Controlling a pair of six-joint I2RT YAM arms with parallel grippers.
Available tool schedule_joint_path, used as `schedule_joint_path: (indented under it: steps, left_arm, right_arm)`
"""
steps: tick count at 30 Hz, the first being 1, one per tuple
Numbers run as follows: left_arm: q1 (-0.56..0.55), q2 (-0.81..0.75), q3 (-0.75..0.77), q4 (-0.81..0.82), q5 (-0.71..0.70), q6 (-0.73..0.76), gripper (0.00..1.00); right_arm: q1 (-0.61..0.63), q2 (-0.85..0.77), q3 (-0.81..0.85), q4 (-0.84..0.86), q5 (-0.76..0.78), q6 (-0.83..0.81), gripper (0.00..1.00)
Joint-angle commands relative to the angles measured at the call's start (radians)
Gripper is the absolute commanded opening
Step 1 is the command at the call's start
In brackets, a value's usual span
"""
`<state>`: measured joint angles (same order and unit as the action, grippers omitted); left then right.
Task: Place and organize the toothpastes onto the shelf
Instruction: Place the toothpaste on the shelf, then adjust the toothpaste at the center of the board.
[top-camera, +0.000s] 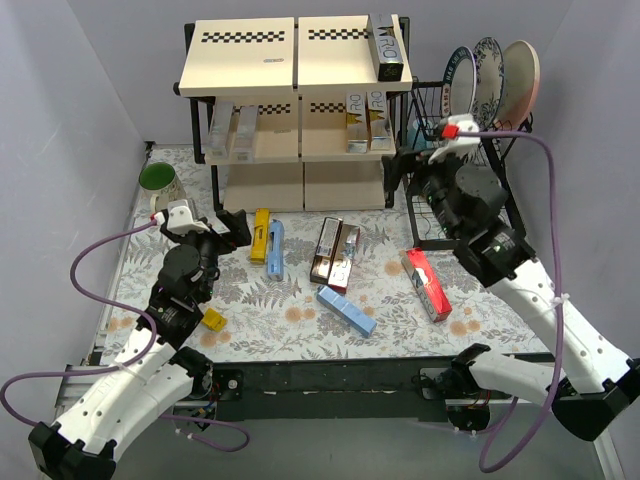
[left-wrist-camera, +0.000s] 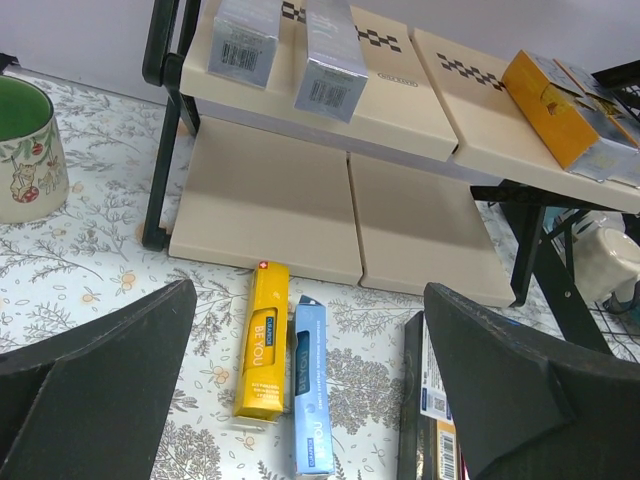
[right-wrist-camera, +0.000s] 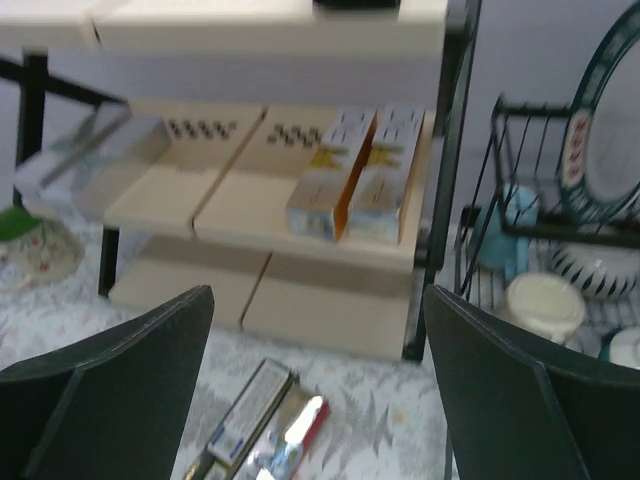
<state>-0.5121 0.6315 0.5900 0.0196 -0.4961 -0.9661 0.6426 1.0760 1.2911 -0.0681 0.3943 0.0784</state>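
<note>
The shelf stands at the back. Its top tier holds a black-silver toothpaste. Its middle tier holds two silver cartons and two gold-white cartons. On the table lie a yellow carton, a blue one, a black one, a red-silver one, a light blue one and a red one. My left gripper is open and empty, raised high above the table, facing the shelf. My right gripper is open and empty, raised near the shelf's right post.
A black wire dish rack with plates stands right of the shelf, close to my right arm. A green mug stands at the back left. A small yellow piece lies by my left arm.
</note>
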Motion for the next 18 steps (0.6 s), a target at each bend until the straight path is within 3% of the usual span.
schedule_joint_path:
  steps: [1,9,18]
  left_arm:
    - [0.003,0.011,0.033,-0.01,0.014,-0.005,0.98]
    - [0.003,0.022,0.031,-0.014,0.001,-0.003,0.98]
    - [0.003,0.023,0.034,-0.014,0.004,0.0,0.98]
  right_arm:
    - [0.041,-0.042,-0.202,-0.002,0.001,0.15,0.94]
    - [0.209,0.079,-0.409,0.103,-0.047,0.303,0.93]
    - [0.308,0.354,-0.411,0.214,-0.13,0.454,0.94]
